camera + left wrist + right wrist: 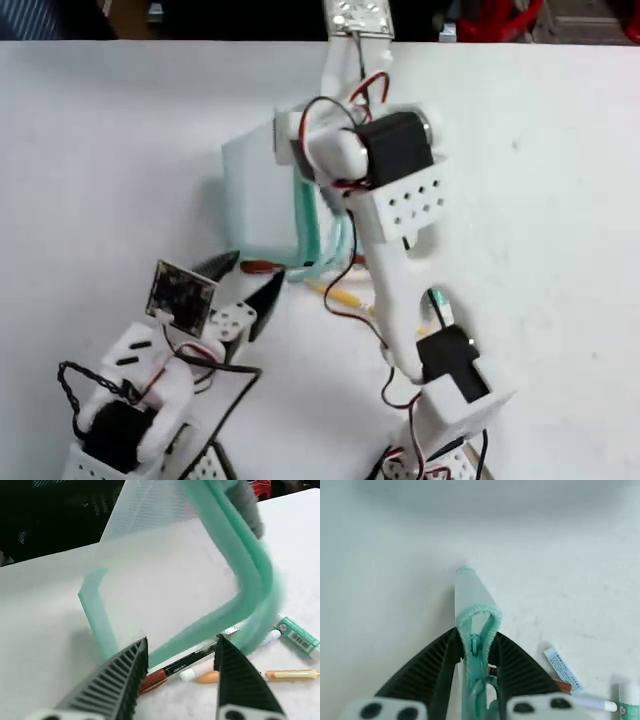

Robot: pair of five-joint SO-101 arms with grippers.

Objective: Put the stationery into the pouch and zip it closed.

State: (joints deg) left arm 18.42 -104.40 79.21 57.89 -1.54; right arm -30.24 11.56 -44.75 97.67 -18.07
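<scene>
High view: right arm (pixel 395 250) stretched over white tabletop (pixel 110 140), holding up see-through pouch (pixel 255 190) with green zip edge, pouch tilted, on edge. Right wrist view: right end effector (pixel 476 642) clamped on green zip edge of pouch. Left wrist view: left end effector (pixel 182 644) with fingers apart, gripping nothing, just in front of pouch's lower edge. Outside pouch, flat on tabletop by that edge: dark pen (pixel 169 672) with red-brown end, yellow pen (pixel 285 673), green tube (pixel 297 635).

One pouch (pixel 165 580), one dark pen (pixel 175 669), one white pen (pixel 196 672), one orange pen (pixel 280 673), one green tube (pixel 297 636)
</scene>
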